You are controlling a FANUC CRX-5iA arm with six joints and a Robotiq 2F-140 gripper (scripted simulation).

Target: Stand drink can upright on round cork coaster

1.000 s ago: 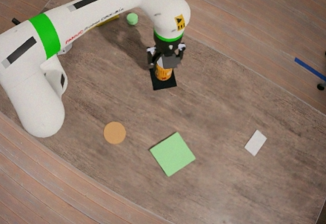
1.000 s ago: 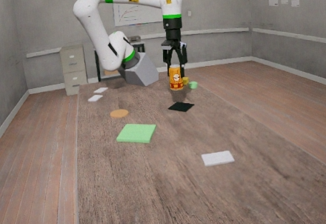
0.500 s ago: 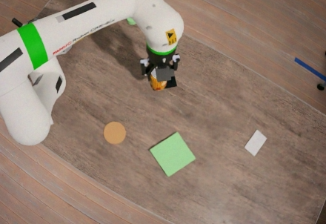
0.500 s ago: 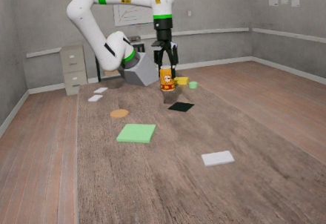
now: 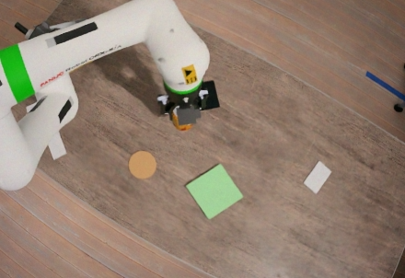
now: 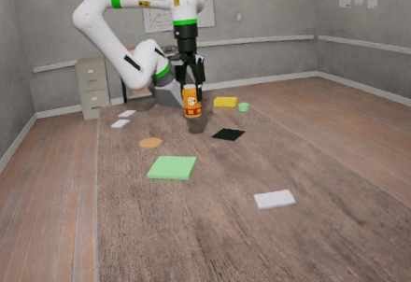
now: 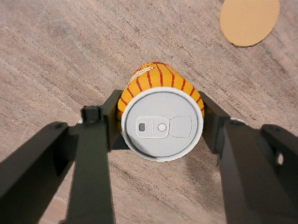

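My gripper (image 7: 157,103) is clamped on the drink can (image 7: 161,117), one dark finger (image 7: 111,125) pressed to each side. The can hangs upright above the wooden counter (image 6: 280,149). From the wrist I see mostly its silver lid and pull tab; the orange, red-striped wall is largely hidden, and from the top my own wrist covers nearly all of it. The round cork coaster (image 5: 143,165), flat and matte, lies at seven o'clock from the can, cut off by the wrist view's edge. A square green coaster (image 5: 214,191) lies at five o'clock, and a black square (image 6: 228,133) just beside the can.
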